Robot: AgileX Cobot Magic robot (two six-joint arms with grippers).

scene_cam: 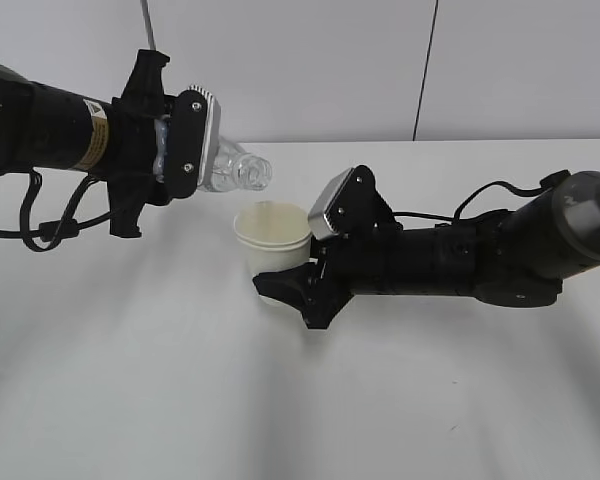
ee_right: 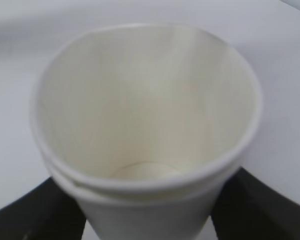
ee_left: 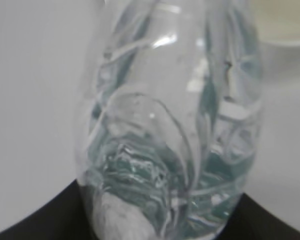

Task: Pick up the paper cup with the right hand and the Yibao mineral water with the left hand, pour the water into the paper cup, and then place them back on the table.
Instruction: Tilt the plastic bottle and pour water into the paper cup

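Note:
The Yibao mineral water [scene_cam: 235, 168] lies almost level in the air, its open neck pointing right over the rim of the paper cup [scene_cam: 272, 235]. My left gripper [scene_cam: 155, 150] is shut on the bottle's body. In the left wrist view the clear bottle [ee_left: 170, 125] fills the frame between the dark fingers [ee_left: 30, 225], with the cup's rim [ee_left: 285, 25] beyond it. My right gripper [scene_cam: 285, 265] is shut on the cup, holding it upright just above the table [scene_cam: 130, 380]. In the right wrist view the cup [ee_right: 145, 110] stands between the black fingers [ee_right: 40, 210]. I see no stream of water.
Black cables [scene_cam: 50, 225] hang under the left arm and run along the right arm [scene_cam: 480, 190]. A pale wall with a dark vertical seam [scene_cam: 425, 70] stands behind the table's far edge.

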